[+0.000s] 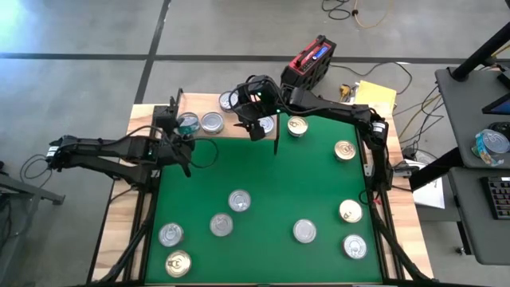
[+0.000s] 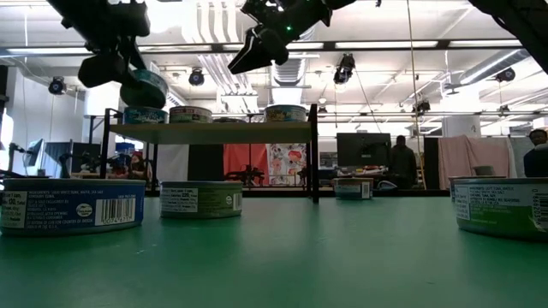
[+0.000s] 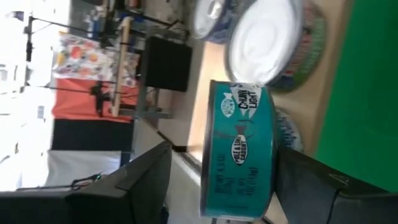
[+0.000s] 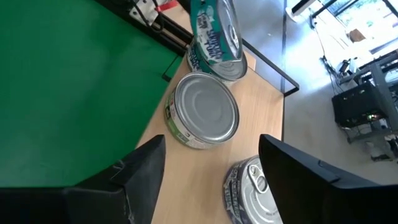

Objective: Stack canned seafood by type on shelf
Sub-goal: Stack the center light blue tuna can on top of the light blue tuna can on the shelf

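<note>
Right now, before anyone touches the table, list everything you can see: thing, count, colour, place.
Loose tins: nine, silver or gold tops, scattered on the mat.
Shelf tins: at least three, silver tops, on the shelf.
Teal tin: one, tilted, on top of a shelf tin.
Shelf: one, light wood, black legs, far edge of the mat.
Mat: one, green, on the table.
Table: one, pale wood.
Box: one, red and black, beyond the table.
Pad: one, yellow, far right corner.
Left tool: dark, around the teal tin.
Right tool: dark, open, empty, over the shelf.
</note>
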Tool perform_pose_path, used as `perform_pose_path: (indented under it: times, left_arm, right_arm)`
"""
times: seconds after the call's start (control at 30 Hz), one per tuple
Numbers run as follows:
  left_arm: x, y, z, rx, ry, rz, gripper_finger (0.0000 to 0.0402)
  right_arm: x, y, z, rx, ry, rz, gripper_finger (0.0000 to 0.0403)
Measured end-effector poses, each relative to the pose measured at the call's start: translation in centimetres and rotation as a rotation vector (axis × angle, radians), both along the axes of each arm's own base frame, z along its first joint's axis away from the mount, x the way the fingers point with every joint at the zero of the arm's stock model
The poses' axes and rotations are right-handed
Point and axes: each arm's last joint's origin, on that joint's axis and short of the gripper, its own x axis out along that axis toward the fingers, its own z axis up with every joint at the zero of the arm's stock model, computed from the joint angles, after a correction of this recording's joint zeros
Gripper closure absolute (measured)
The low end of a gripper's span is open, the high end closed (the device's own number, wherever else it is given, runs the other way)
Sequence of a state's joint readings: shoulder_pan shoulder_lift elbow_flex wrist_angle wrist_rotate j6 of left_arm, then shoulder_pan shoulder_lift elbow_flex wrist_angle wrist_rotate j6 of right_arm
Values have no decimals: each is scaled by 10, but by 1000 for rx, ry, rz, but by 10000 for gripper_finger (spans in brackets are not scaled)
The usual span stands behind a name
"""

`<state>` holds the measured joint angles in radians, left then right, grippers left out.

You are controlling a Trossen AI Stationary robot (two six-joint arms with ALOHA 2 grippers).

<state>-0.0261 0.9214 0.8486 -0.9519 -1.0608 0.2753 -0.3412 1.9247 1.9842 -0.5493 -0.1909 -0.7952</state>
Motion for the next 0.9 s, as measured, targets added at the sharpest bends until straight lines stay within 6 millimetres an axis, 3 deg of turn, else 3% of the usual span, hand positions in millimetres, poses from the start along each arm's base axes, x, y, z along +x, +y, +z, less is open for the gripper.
perform_pose_path:
  times: [0.3, 0.63, 0.9]
  left_arm:
    - [3, 2, -3, -10, 50, 22, 162]
    - [9, 3, 10, -26, -8, 57, 162]
    - [9, 3, 7, -85, 5, 71, 162]
  right_arm:
    - [0, 0, 0, 3, 0, -3, 156]
    - [-1, 0, 0, 9, 7, -14, 143]
    - [-2, 0, -2, 17, 28, -15, 157]
